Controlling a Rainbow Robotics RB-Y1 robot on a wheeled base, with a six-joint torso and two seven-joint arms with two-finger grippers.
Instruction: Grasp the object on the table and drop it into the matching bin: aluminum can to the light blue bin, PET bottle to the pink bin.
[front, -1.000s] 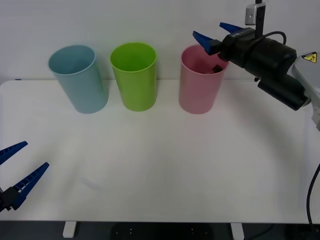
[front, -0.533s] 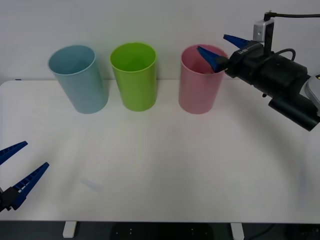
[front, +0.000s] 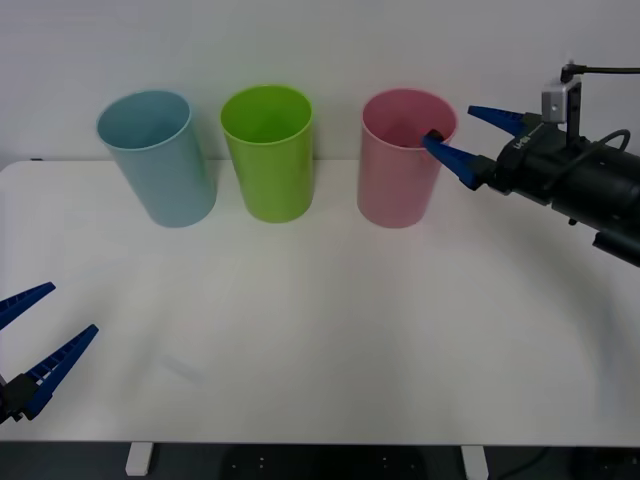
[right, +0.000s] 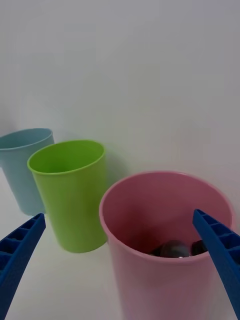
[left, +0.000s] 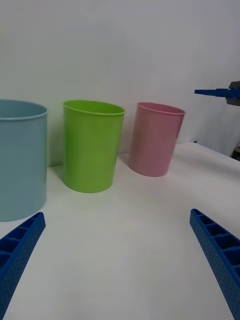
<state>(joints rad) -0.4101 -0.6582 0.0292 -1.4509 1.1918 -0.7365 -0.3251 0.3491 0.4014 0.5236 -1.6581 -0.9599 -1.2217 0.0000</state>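
White table (front: 320, 330), pale wall behind. Light blue bin (front: 155, 155), lime green bin (front: 267, 150), pink bin (front: 402, 155) in row at far edge. PET bottle (right: 175, 248), apparently, lies inside pink bin. Right gripper (front: 465, 135) spread wide, empty, beside pink rim. Left gripper (front: 30, 345) parked near corner, fingers apart.

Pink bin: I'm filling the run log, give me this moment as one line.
PET bottle: inside pink bin | right gripper: open, beside its rim | left gripper: open, parked at near table edge
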